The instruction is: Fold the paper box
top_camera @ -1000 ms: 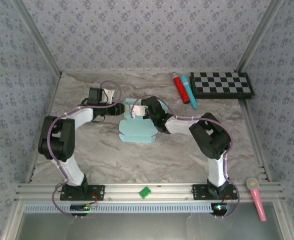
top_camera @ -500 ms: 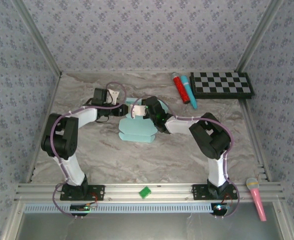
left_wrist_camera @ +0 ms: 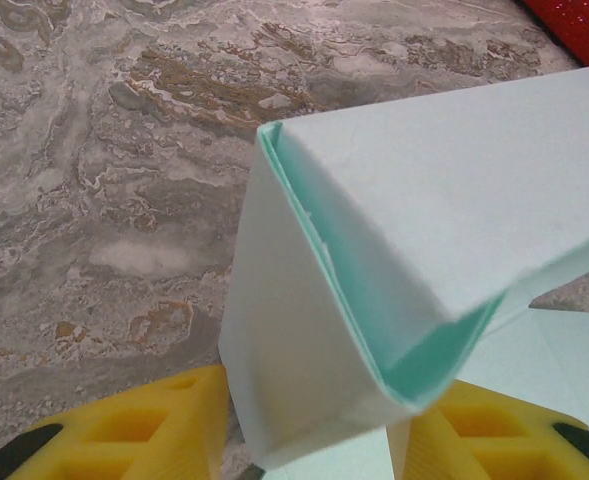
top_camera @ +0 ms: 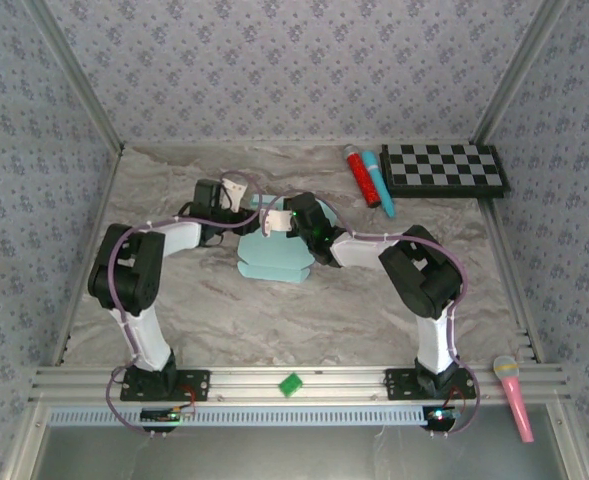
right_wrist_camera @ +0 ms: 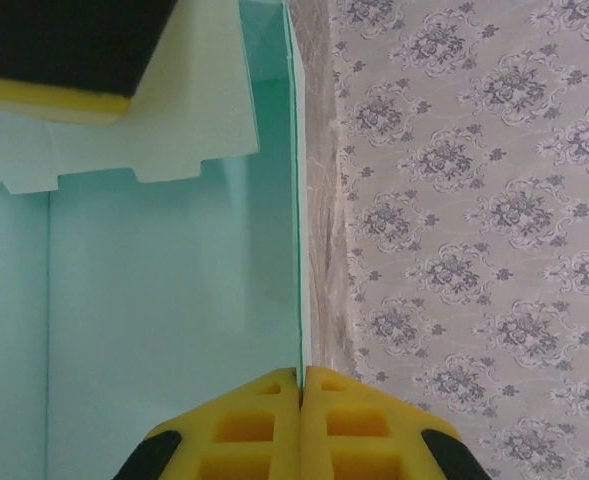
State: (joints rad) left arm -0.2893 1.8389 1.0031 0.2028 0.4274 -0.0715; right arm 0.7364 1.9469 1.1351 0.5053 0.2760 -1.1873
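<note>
Both arms reach inward from the near edge and meet over the middle of the table (top_camera: 174, 300). The left gripper (left_wrist_camera: 309, 425) comes in from the left with its yellow pads (left_wrist_camera: 164, 425) apart on either side of a raised, folded corner; I cannot tell whether they clamp it. The right gripper (right_wrist_camera: 301, 385), coming from the right, is pinched tight on a thin upright wall of the paper box (top_camera: 274, 262). The box is pale aqua card, half formed, with flat scalloped flaps spread on the marble toward the near edge and panels lifted on its far side.
</note>
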